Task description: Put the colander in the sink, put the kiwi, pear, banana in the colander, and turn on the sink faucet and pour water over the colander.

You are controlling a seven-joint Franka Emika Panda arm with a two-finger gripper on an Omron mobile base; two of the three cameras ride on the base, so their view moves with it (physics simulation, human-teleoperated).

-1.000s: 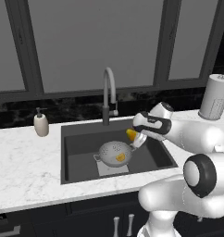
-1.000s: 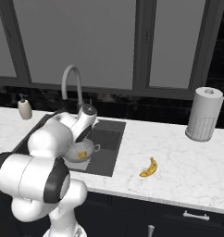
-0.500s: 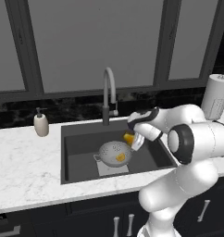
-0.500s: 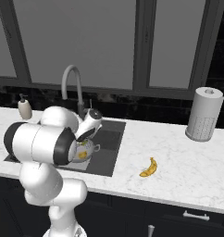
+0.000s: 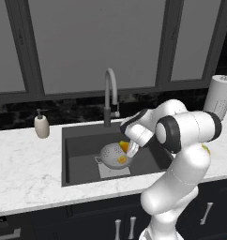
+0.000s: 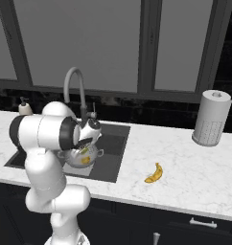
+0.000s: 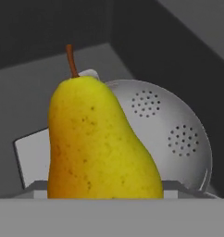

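Now, from the left base view, I have the gripper (image 5: 130,149) over the colander (image 5: 114,155) on the sink (image 5: 78,146) floor, jaws spread wide around the pear (image 5: 124,146); a kiwi (image 5: 121,160) already lies inside, so I should lower further, then release. From the right base view, the banana (image 6: 154,173) waits on the counter's front right; the arm's elbow has swung higher. In the hand view, the pear (image 7: 97,143) hangs upright above the colander (image 7: 171,134).
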